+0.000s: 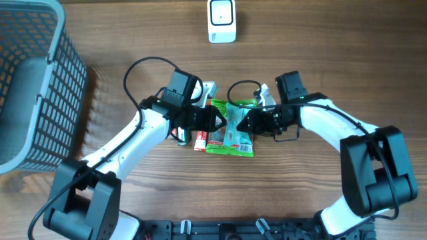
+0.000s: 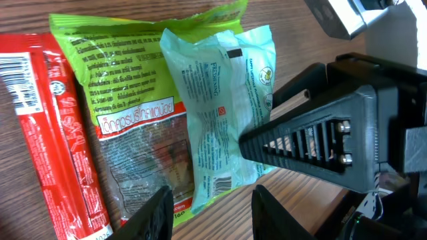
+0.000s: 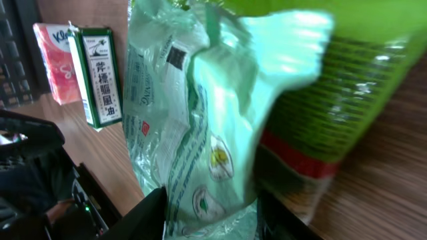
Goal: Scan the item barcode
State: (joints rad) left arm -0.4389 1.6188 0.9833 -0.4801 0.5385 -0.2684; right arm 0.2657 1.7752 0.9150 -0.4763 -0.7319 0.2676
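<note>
Both arms are bent inward over the bench [image 1: 320,60]. The left end effector [image 1: 217,121] is held part open, gripping nothing. The right end effector [image 1: 244,124] is closing on a pale green packet [image 1: 236,128], which is laid over a green bag [image 2: 113,73] mid-bench. A grey basket [image 1: 33,87] is seen far left.

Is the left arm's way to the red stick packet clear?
Probably yes: the red stick packet lies uncovered beside the left gripper; the right gripper is at the pale green packet.
</note>
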